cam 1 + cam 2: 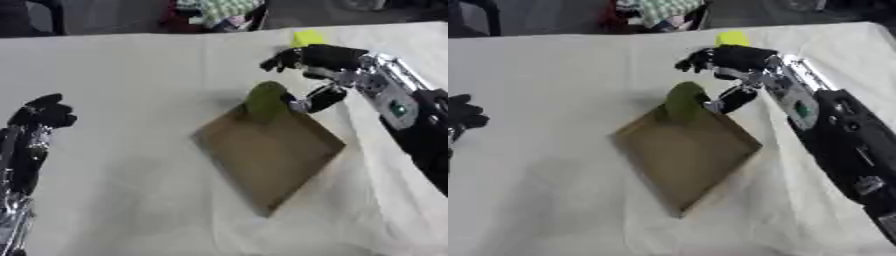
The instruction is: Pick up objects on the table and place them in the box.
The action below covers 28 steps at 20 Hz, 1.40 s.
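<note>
A shallow brown cardboard box (271, 155) lies on the white tablecloth, turned like a diamond. A green rounded object (266, 101) stands blurred at the box's far corner, partly over its rim. My right hand (325, 59) hovers just right of and above it, open: the fingers (282, 61) spread away from the object, and the thumb (320, 99) is close to its right side. I cannot tell whether the thumb touches it. A small yellow-green object (307, 37) lies on the cloth behind that hand. My left hand (40, 116) is held open at the left edge.
The white cloth (122, 85) covers the whole table and wrinkles near the front right. Beyond the far edge are a dark floor and a bundle of patterned fabric (219, 12). My right forearm (411, 120) crosses the table's right side.
</note>
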Each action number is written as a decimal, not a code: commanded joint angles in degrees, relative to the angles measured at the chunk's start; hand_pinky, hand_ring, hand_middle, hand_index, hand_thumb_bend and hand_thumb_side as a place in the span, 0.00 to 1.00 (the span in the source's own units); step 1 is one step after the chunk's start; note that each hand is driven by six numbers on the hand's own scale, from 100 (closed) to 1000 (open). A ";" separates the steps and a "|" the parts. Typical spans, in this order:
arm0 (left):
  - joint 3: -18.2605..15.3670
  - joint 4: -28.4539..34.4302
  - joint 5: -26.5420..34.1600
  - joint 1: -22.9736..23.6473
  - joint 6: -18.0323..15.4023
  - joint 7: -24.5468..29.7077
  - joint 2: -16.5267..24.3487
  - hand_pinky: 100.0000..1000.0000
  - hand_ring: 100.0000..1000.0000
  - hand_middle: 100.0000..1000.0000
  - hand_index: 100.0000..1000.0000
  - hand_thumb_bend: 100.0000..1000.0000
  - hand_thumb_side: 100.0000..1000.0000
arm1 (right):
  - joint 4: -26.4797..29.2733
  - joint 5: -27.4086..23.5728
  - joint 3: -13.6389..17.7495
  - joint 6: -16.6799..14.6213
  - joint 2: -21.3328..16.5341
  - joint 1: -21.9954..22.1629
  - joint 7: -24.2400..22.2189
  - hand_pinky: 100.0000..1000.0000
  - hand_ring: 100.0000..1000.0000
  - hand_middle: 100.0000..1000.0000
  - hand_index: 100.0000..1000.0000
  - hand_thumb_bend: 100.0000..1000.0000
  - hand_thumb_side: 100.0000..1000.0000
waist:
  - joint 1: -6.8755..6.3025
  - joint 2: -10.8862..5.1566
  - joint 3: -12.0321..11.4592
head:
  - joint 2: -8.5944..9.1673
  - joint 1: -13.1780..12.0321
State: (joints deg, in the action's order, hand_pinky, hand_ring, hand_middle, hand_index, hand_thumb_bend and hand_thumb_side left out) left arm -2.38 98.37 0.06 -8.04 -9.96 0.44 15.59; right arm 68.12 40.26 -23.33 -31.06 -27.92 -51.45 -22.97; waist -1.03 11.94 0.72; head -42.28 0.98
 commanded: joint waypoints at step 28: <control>0.74 0.76 0.33 -1.56 0.06 0.88 0.94 0.69 0.60 0.56 0.78 0.26 0.71 | -31.90 23.49 25.89 23.14 7.70 -21.18 15.67 0.94 0.99 0.99 1.00 0.00 0.33 | -0.61 0.34 -2.55 | 1.91 2.95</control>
State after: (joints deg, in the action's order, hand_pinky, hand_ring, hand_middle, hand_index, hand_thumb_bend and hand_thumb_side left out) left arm -1.68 98.23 0.27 -8.84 -9.79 1.07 15.54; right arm 36.38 62.92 1.40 -9.38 -20.11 -70.81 -8.54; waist -1.66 13.19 -1.90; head -41.17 3.53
